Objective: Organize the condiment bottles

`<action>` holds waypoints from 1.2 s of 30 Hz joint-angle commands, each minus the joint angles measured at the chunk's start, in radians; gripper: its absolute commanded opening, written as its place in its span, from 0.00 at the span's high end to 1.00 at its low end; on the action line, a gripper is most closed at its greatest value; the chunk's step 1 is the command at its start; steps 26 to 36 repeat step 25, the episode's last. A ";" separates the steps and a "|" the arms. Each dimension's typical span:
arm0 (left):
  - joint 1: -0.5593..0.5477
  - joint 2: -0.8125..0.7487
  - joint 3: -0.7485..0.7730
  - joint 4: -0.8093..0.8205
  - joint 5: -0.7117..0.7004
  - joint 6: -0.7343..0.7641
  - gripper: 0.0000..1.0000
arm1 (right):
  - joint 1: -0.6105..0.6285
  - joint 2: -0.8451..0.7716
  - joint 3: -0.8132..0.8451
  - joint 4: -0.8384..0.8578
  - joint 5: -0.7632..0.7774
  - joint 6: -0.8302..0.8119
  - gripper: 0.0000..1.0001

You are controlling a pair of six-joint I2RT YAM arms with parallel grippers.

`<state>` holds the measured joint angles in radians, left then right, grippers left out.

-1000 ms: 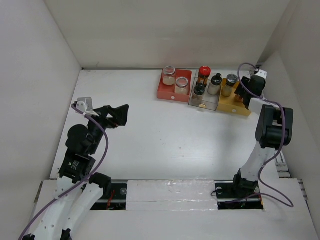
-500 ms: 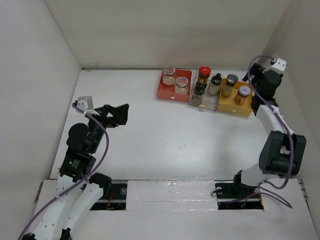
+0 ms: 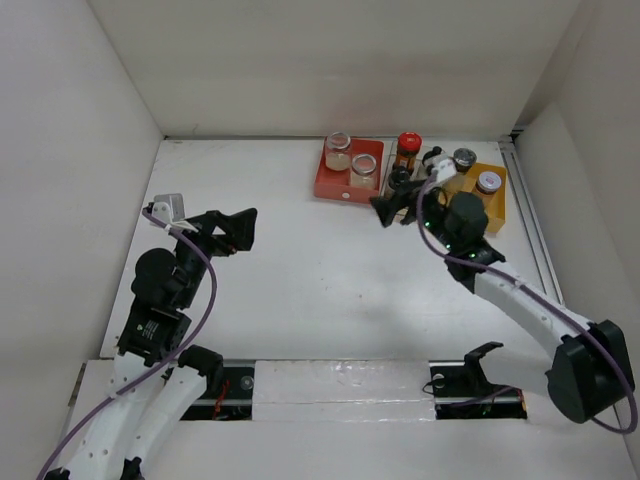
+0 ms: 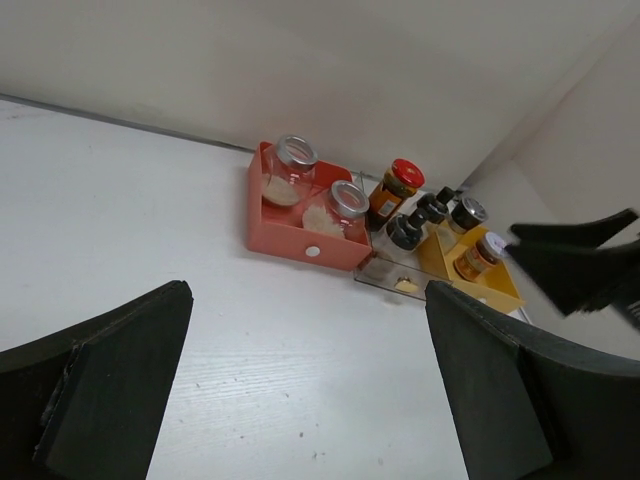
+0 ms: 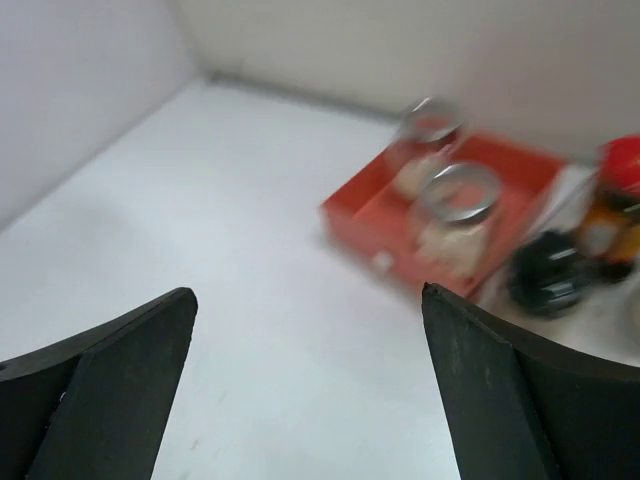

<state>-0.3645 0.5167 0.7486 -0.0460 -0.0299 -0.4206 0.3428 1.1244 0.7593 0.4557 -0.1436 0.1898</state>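
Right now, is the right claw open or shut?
Open. In the right wrist view the right claw shows its two fingers wide apart, with nothing held between them.

no legible text or labels anywhere

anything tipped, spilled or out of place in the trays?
Nothing stands out. The two clear glass jars stand upright in the red tray, the red-capped bottle and two black-capped bottles in the clear tray, the two silver-lidded jars in the yellow tray. No spill shows. The left pincer and right pincer are open and empty.
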 commanded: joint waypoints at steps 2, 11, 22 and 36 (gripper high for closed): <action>0.001 -0.017 0.044 0.037 0.012 -0.003 0.00 | 0.185 0.044 -0.070 -0.078 -0.142 -0.093 0.00; 0.001 -0.006 0.044 0.037 0.021 -0.003 0.00 | 0.387 0.097 -0.267 -0.086 -0.084 -0.041 0.00; 0.001 0.003 0.021 0.055 0.068 0.016 0.00 | 0.397 0.135 -0.190 -0.127 -0.016 -0.072 0.00; 0.001 0.013 0.021 0.055 0.077 0.016 0.00 | 0.397 0.158 -0.155 -0.127 -0.005 -0.081 0.00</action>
